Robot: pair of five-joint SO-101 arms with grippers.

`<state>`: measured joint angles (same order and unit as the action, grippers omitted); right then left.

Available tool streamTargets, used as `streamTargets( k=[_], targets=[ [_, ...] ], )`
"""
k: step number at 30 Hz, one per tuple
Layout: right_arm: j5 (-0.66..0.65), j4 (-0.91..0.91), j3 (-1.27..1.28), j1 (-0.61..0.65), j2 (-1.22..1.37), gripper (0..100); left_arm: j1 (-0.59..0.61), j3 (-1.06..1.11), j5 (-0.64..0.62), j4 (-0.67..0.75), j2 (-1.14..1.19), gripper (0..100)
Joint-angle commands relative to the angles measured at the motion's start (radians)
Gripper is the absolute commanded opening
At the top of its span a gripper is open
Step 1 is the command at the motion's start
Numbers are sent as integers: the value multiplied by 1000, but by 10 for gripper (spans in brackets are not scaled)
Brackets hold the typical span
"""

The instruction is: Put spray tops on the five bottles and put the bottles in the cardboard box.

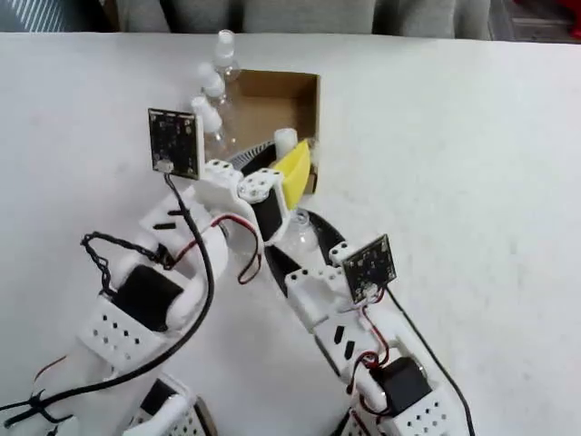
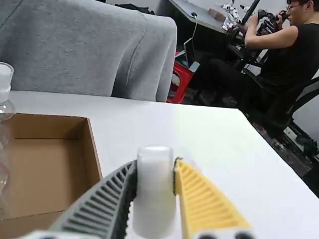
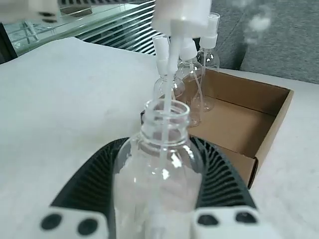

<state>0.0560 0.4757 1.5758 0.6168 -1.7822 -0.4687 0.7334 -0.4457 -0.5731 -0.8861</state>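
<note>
Spreading white under both arms, the surface (image 1: pixel 472 136) is carrying a cardboard box (image 1: pixel 272 91) just beyond the two sets of jaws, with grey chairs (image 2: pixel 89 50) standing behind it. The left jaws are clenching a white spray top (image 2: pixel 153 184) by its sides, one grey jaw and one yellow pressing on it. The right jaws are gripping a clear bottle (image 3: pixel 162 169) around its body. They are holding it upright, its open neck pointing up, just short of the box's near wall.

What the coming move is turning on is the line between these two. The spray top is hanging straight above the right jaws, over the bottle's mouth, and its thin tube (image 3: pixel 172 57) is running down into the neck. Tube and bottle are both standing close to vertical, so their long axes are nearly lining up, though the tube is leaning slightly. The top's collar is sitting apart from the neck rim, not touching it. Judging from this, the left arm is needing to bring the top straight down along that axis until collar meets rim, with the right jaws bracing the bottle.

Several capped bottles (image 3: pixel 197 64) are standing beyond the right jaws along one side of the box, seemingly inside it. Their exact count is hard to make out.
</note>
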Motion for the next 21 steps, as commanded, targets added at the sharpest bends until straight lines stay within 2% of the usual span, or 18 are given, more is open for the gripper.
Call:
streamTargets(
  k=[1, 6, 11, 15, 21],
  targets=[
    [-11, -21, -9, -7, -7, 17, 4, 8, 0, 25, -16, 79],
    [-12, -13, -9, -7, -7, 17, 4, 103, 3, 29, -117, 79],
    [-14, -7, -9, -2, -7, 17, -44, 221, 120, 29, -285, 79],
    [-17, -7, -9, -2, -7, 17, -91, 279, 144, 34, -352, 79],
    [-18, -7, -9, -2, -7, 17, -97, 333, 149, 163, -367, 79]
  ],
)
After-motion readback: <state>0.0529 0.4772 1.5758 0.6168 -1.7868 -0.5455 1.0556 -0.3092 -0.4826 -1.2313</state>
